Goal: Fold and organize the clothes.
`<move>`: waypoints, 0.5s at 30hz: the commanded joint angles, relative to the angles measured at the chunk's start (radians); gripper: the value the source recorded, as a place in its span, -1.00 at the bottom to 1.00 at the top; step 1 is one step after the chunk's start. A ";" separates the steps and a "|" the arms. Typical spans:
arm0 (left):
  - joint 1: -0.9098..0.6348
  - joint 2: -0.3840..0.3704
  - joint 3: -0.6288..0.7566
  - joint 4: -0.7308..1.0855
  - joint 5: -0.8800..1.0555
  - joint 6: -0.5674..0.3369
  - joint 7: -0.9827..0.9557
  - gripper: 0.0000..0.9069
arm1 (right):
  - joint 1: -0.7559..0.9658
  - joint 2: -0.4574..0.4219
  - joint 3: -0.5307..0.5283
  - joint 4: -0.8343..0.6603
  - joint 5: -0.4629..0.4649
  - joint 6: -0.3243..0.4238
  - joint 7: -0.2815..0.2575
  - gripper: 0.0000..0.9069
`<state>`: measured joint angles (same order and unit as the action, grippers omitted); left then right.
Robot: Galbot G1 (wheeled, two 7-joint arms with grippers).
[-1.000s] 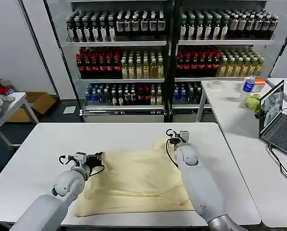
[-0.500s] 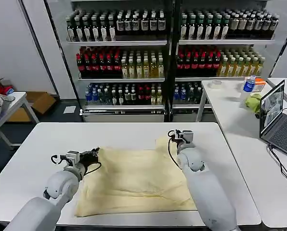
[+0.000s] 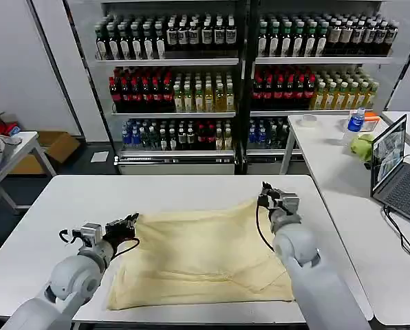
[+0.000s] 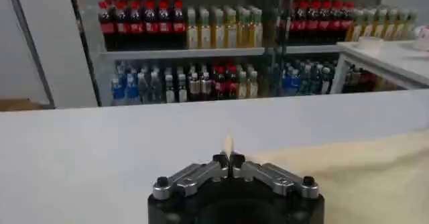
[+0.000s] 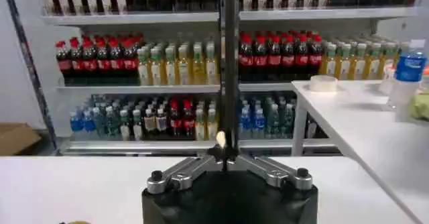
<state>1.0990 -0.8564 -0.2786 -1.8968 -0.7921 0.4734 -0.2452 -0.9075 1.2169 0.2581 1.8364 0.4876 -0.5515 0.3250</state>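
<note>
The pale yellow soft-fabric T-shirt (image 3: pixel 201 258) lies spread over the middle of your white desk (image 3: pixel 47 213), front hem close to the near edge, and it's far bigger than either gripper.

Handling: looks light and limp with no stiffness, so it'll sag and drag wherever it isn't held. You won't break it, but a thin pinch of cloth can slip out. Take hold at corners or along seams and the hem, where the fabric is doubled, and keep both holds level or the fold will skew.

Grips now:
- left gripper (image 3: pixel 127 225) at the shirt's far left corner, jaws closed on it; the left wrist view shows a sliver of cloth (image 4: pixel 228 145) pinched between the tips.
- right gripper (image 3: pixel 269 197) at the far right corner, jaws closed on it; same pinched sliver (image 5: pixel 220 139) in the right wrist view.

Look: plain, no print. The far edge is drawn fairly taut between your two grippers. There's a fold line across the near third, a diagonal crease on the right half, and soft wrinkles on the left. I can't make out the sleeves or neck from here.

My read: you're holding the far edge with both arms, set up for a fold, and organizing is not yet done.
</note>
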 commanded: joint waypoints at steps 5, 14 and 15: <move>0.221 0.022 -0.098 -0.168 0.012 0.006 0.000 -0.98 | -0.318 -0.075 0.097 0.297 0.021 -0.013 -0.010 -1.00; 0.307 0.030 -0.112 -0.228 0.073 0.014 0.002 -0.98 | -0.419 -0.074 0.137 0.353 0.037 -0.026 -0.002 -1.00; 0.316 0.032 -0.115 -0.233 0.073 0.016 0.002 -0.98 | -0.430 -0.075 0.144 0.359 0.039 -0.026 -0.002 -1.00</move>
<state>1.2964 -0.8323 -0.3645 -2.0517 -0.7547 0.4800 -0.2440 -1.1877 1.1601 0.3543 2.0875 0.5139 -0.5714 0.3220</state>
